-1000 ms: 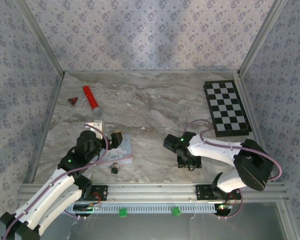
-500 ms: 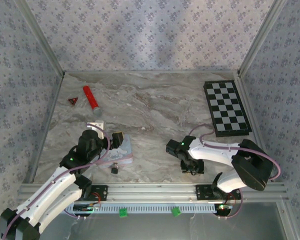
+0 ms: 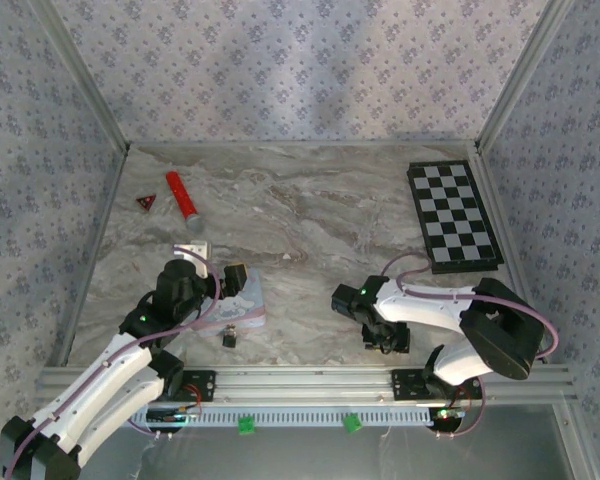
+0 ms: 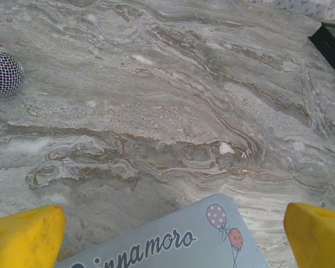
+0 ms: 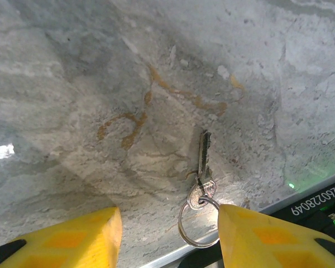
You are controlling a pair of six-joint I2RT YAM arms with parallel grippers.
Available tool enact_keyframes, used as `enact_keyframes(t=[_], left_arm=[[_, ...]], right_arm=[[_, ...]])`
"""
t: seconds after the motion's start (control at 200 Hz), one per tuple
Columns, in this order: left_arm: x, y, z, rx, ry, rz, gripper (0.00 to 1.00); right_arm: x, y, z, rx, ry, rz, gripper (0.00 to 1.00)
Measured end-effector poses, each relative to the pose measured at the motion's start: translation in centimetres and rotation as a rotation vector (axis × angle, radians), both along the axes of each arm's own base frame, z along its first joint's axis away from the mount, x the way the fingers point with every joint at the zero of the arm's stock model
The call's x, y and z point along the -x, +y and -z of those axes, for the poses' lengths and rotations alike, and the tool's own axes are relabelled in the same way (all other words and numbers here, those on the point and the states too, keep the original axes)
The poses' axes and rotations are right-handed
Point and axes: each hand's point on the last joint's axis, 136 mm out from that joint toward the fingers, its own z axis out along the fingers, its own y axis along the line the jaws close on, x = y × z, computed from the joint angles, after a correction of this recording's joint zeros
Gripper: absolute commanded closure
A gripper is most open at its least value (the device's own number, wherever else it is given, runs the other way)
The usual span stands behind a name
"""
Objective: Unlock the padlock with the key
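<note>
The key (image 5: 204, 152) is a thin silver sliver lying flat on the marble, with a round head and a wire ring (image 5: 196, 223) at its near end. My right gripper (image 5: 170, 234) hangs over it, open; the ring lies between the yellow fingers, close to the right fingertip (image 5: 262, 237). From above, that right gripper (image 3: 387, 338) is low near the table's front rail. The padlock (image 3: 227, 338) is a tiny dark block just in front of the pale blue tin (image 3: 242, 305). My left gripper (image 3: 230, 278) is wide open over the tin (image 4: 173, 245), holding nothing.
A red cylinder (image 3: 182, 196) with a white tip and a small red triangle (image 3: 145, 202) lie at the back left. A chessboard (image 3: 454, 216) sits at the back right. The aluminium front rail (image 3: 310, 380) runs right in front of the key ring.
My right gripper has moved a little rightward and nearer the front rail, and its jaws have narrowed slightly. The left arm has shifted only slightly.
</note>
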Motion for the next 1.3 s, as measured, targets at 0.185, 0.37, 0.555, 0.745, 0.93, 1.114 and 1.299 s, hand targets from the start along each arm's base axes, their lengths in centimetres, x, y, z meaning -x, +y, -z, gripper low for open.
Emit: enact_keyframes(t=[0.185,0.37,0.555,0.745,0.93,1.114,1.299], left_arm=[[0.0,0.0,0.0,0.0,-0.001,0.0,0.0],[0.0,0.0,0.0,0.001,-0.002,0.0,0.0],[0.0,0.0,0.0,0.001,-0.002,0.0,0.0],[0.0,0.0,0.0,0.001,-0.002,0.0,0.0],[0.0,0.0,0.0,0.001,-0.002,0.0,0.0],[0.0,0.0,-0.1,0.002,-0.002,0.001,0.0],[0.0,0.0,-0.1,0.002,-0.002,0.001,0.0]], right_arm=[[0.1,0.0,0.1,-0.001,-0.005,0.03,0.51],[0.1,0.3,0.2,-0.005,-0.021,0.061,0.57],[0.2,0.3,0.1,-0.004,-0.048,0.106,0.57],[0.3,-1.0,-0.9,0.028,-0.09,0.152,0.57],[0.7,-1.8,-0.9,0.036,-0.108,0.191,0.6],[1.0,-2.2,-0.5,0.045,-0.107,0.21,0.63],[0.9,-2.0,-0.2,0.037,-0.109,0.219,0.63]])
